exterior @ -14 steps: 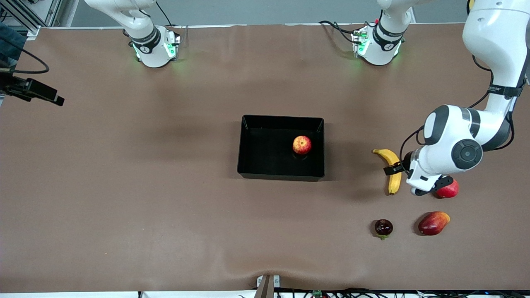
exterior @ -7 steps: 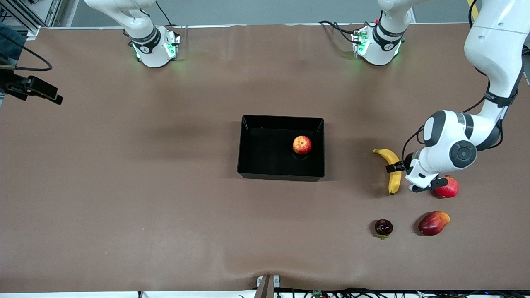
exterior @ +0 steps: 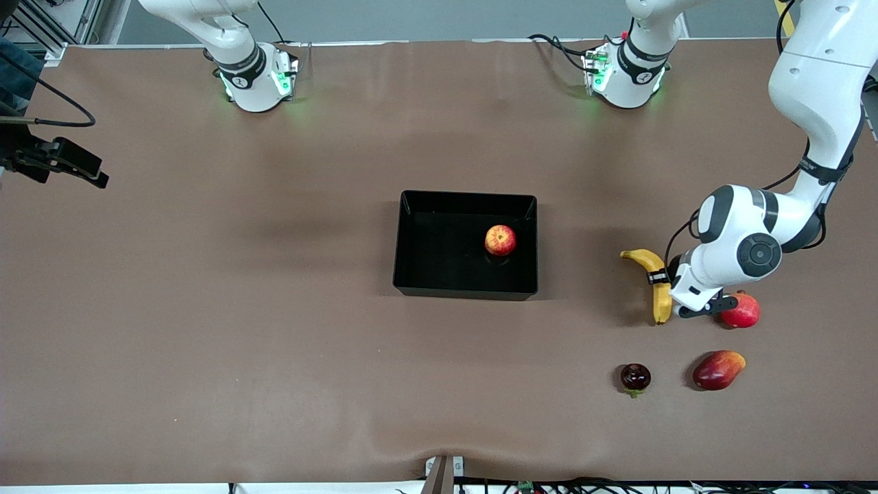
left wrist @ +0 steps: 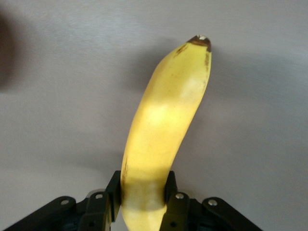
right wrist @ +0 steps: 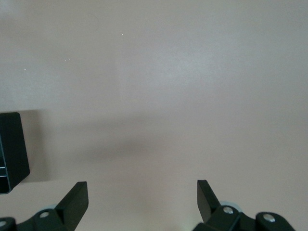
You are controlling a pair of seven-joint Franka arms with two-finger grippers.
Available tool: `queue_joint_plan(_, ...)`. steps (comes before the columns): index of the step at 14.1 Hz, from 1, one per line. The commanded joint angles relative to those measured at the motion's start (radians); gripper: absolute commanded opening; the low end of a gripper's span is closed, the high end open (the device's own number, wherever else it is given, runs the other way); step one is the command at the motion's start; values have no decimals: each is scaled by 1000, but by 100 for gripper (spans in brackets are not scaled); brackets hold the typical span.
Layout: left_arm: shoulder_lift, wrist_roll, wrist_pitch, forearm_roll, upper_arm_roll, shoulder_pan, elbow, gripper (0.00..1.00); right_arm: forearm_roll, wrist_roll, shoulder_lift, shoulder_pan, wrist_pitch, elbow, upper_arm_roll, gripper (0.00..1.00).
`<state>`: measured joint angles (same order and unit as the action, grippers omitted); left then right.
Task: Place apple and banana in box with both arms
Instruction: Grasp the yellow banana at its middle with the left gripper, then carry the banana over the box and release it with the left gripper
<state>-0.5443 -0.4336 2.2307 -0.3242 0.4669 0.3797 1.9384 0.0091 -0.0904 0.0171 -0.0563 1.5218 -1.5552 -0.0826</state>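
Banana [exterior: 651, 278] lies on the brown table [exterior: 274, 343] toward the left arm's end, well apart from the box [exterior: 411, 274] and nearer to the front camera than the left arm's base. The left gripper [exterior: 660, 280] is down on it, and its fingers [left wrist: 109, 199] are pressed against both sides of the fruit near its middle, as the left wrist view shows; the rest of the banana curves away from the clamp, its dark tip lying free on the table.

Apple [exterior: 500, 240] sits inside the box, close to the wall toward the left arm's end. The box itself stands in the middle of the table.

Just beside the left gripper, toward the table's edge at the left arm's end, sits a red pomegranate [exterior: 742, 312]. Nearer to the front camera lie a red mango [exterior: 717, 370] and a small dark fruit [exterior: 635, 377].

The right gripper [right wrist: 142, 195] waits with its fingers spread wide and nothing between them, over bare table beside a corner of the box.
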Motion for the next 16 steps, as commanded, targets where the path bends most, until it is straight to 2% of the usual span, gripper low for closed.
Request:
queue_joint_plan(1,133,-86,-130,-9,109,-1,7,0,-6,8,1,-3,-6,14,-2,100)
queue_joint_plan(4,138,-297,-262,-7,290,-11,-103,0,-6,8,0,-10,-6,14,-2,100)
queue_joint_plan(6,100,-432,-293,-4,340,-79,-180,0,-6,6,0,-7,-5,14,-2,100)
queue_joint_plan(10,-47,-732,-293,-15,334,-322,-337,0,-6,6,0,-10,-5,14,-2,100)
queue_joint_plan(12,-100,-787,-292,-13,317,-412,-393,0,-6,6,0,-7,-5,14,-2,100)
queue_joint_plan(14,-153,-833,-283,-12,248,-529,-458,0,-6,8,0,-5,-5,14,-2,100)
queue_joint_plan(16,-181,-888,-276,-9,126,-674,-487,0,-6,8,0,-7,-5,14,-2,100)
